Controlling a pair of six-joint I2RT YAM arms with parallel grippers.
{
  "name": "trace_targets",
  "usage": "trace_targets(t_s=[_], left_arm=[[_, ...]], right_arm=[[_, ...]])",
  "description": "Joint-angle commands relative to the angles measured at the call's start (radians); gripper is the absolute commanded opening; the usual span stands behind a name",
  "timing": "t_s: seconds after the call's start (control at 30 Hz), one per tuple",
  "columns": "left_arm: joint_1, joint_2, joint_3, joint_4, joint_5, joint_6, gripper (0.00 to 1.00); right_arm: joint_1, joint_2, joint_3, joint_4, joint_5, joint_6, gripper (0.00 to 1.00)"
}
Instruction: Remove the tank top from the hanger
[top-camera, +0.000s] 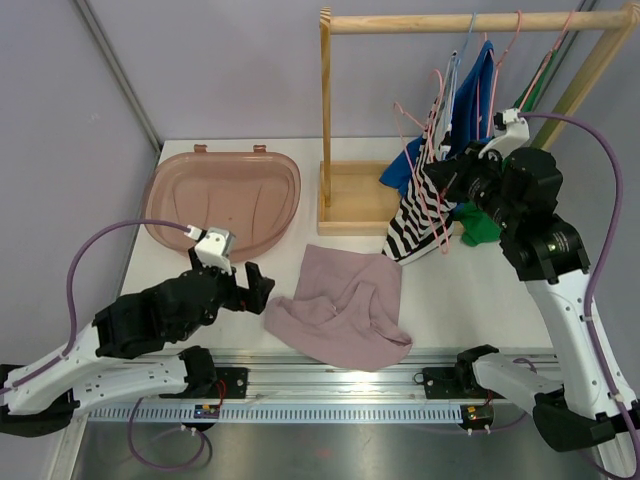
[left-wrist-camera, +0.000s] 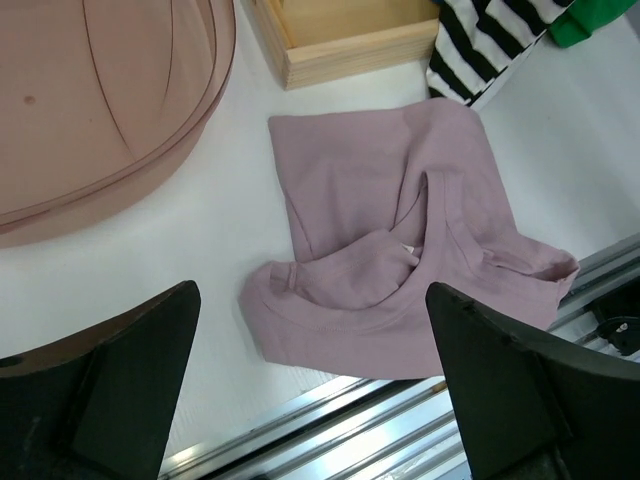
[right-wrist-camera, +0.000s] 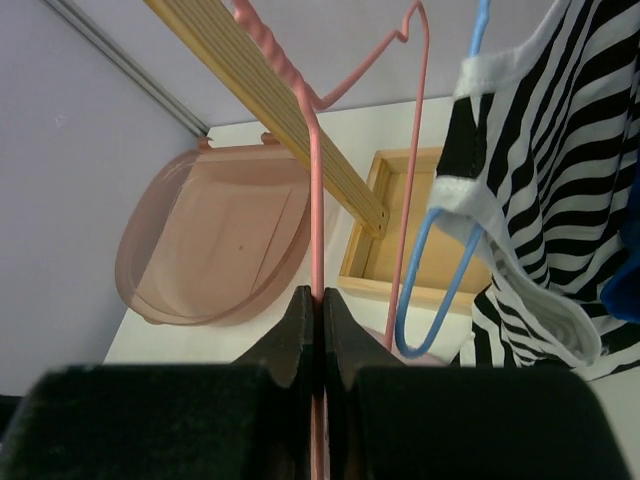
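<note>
The tank top (top-camera: 345, 305), a dusty mauve, lies crumpled and free of any hanger on the white surface (top-camera: 470, 290), close to the near edge between the two arms. Just to its left hangs the left end effector (top-camera: 258, 283), its fingers spread wide with nothing between them. Further back on the right, the right end effector (right-wrist-camera: 320, 320) is pressed together, pinching the wire of a pink hanger (right-wrist-camera: 313, 200) beside a striped top (top-camera: 415, 220) hanging from the wooden rack (top-camera: 326, 100). A pink tub (top-camera: 225, 195) sits at back left.
</note>
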Motion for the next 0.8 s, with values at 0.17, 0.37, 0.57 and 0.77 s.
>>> trace_targets(t_s=[0.17,0.37,0.57,0.77], left_arm=[[0.0,-0.042,-0.027,-0.007,-0.026,-0.008,0.99],[0.0,0.007,-0.018,-0.029,-0.047,-0.026,0.99],[0.0,0.041,-0.024,0.01,-0.058,-0.051,0.99],[-0.002,0.163,-0.052,0.134,0.014,-0.057,0.99]], right_arm=[[0.004,0.189,0.304,-0.034,0.034,-0.065,0.0],[0.007,0.347,0.505,-0.054,0.023,-0.071,0.0],[0.01,0.494,0.618,-0.058,0.046,-0.061,0.0],[0.029,0.546,0.624,-0.075,0.08,-0.062,0.0]])
